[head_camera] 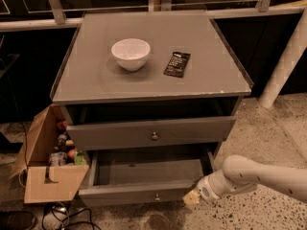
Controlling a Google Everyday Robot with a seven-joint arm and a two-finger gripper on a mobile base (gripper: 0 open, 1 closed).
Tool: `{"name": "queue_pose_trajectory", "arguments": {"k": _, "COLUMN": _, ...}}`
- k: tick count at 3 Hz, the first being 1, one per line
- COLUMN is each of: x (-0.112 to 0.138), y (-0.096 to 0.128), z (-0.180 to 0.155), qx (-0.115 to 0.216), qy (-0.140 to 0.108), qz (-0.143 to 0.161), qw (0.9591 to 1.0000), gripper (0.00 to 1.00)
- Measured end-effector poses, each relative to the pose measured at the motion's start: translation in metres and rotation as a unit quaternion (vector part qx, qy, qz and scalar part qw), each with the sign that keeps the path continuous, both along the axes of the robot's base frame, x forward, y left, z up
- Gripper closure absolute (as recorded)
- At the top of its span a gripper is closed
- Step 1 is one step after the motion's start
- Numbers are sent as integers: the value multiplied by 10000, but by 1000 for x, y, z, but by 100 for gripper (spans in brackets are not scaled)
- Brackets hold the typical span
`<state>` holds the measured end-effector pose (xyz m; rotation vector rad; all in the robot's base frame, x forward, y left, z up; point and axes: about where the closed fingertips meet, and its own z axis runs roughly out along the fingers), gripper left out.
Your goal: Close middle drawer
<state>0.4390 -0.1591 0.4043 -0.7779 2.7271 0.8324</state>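
Grey table (158, 87) seen from the front and above, with its drawers facing you. The middle drawer (139, 193) is pulled well out, its low front panel and round knob (157, 197) nearest you and its inside bare. The drawer above it (148, 131), with the taller front, stands out only a little from the table's edge.

On the left, an open cardboard box (55, 183) sits just beside the middle drawer's side, with cables (62, 213) on the floor below it. On the right you have open speckled floor (268, 138) up to a white post (288, 56).

The tool (193, 198) comes in low from the right, at the right end of the middle drawer's front panel. You cannot tell whether it touches the panel, but it is pressed together.

On the tabletop a white bowl (130, 53) and a dark packet (177, 63) lie apart.
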Motion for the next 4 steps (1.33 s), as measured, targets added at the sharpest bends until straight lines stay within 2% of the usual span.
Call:
{"name": "queue_pose_trajectory", "arguments": {"k": 1, "x": 43, "y": -3, "z": 7, "qx": 8, "qy": -210, "qz": -168, "qw": 9996, "gripper": 100}}
{"name": "queue_pose_trajectory", "arguments": {"k": 2, "x": 44, "y": -3, "z": 7, "qx": 9, "qy": -215, "qz": -170, "qw": 9996, "gripper": 100}}
{"name": "queue_pose_trajectory", "arguments": {"k": 3, "x": 39, "y": 3, "z": -7, "qx": 45, "qy": -1, "qz": -166, "qw": 9999, "gripper": 100}}
{"name": "queue_pose_trajectory", "arguments": {"k": 4, "x": 51, "y": 2, "z": -4, "qx": 13, "qy": -95, "qz": -322, "qw": 9994, "gripper": 100}}
